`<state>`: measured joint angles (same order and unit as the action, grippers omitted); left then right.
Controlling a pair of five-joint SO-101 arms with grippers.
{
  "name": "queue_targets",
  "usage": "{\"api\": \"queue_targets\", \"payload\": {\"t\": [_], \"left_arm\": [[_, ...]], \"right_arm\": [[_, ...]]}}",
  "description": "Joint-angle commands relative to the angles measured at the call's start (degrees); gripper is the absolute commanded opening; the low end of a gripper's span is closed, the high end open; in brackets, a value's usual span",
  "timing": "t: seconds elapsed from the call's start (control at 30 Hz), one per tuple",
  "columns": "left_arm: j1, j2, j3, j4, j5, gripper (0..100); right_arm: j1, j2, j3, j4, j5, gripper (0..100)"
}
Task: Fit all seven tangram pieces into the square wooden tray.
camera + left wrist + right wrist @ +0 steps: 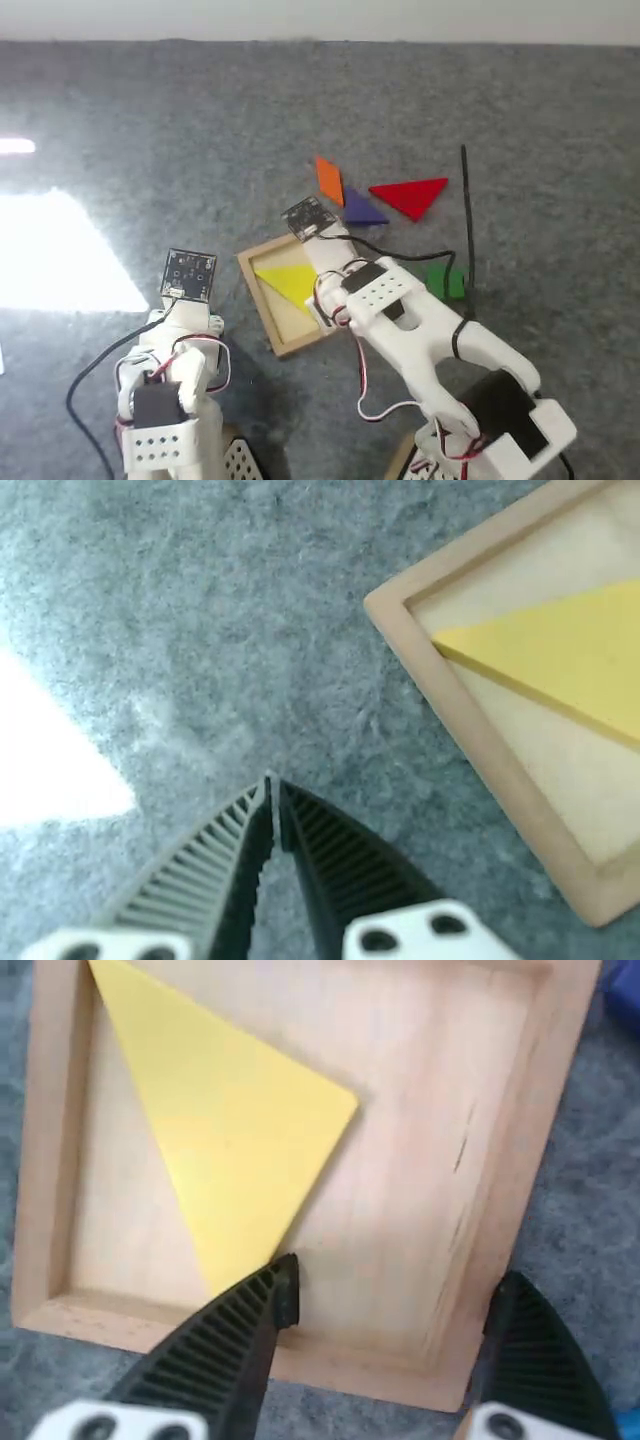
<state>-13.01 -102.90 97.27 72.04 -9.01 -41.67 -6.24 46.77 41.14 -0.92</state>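
Observation:
The square wooden tray (pixel 259 301) lies at the table's centre with a yellow triangle (pixel 288 280) in it. My right gripper (pixel 400 1296) hangs open over the tray (pixel 45 1160): one fingertip is at the tip of the yellow triangle (pixel 220 1150), the other is over the tray's rim. My left gripper (pixel 273 786) is shut and empty above the grey mat, short of the tray's corner (pixel 386 602). Beyond the tray lie an orange piece (pixel 329 180), a purple triangle (pixel 362 210) and a red triangle (pixel 410 196). A green piece (pixel 446 280) sits beside the right arm.
A thin black cable (pixel 467 230) runs across the mat to the right of the loose pieces, near the green one. A bright patch of light (pixel 50 250) falls on the mat's left side. The grey mat (pixel 150 130) is open to the left and at the back.

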Motion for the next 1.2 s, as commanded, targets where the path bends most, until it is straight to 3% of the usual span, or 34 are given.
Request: {"api": "queue_targets", "payload": {"t": [0.0,0.17,0.57,0.77,1.17], "left_arm": [[0.3,-1.1,-0.8,0.3,-0.3,1],[0.3,-1.1,-0.8,0.3,-0.3,1],[0.3,-1.1,-0.8,0.3,-0.3,1],[0.2,-1.1,-0.8,0.3,-0.4,1],[-2.1,-1.1,-0.8,0.3,-0.4,1]], "right_arm": [[-5.5,0.0,-3.3,-1.3,0.9,29.6],[-10.1,0.2,-6.8,-2.0,0.5,29.6],[-7.6,0.4,-5.8,-3.2,0.8,29.6],[-12.6,0.7,-6.0,-5.8,0.5,29.6],[-14.5,0.2,-5.9,-5.1,0.4,29.7]]}}
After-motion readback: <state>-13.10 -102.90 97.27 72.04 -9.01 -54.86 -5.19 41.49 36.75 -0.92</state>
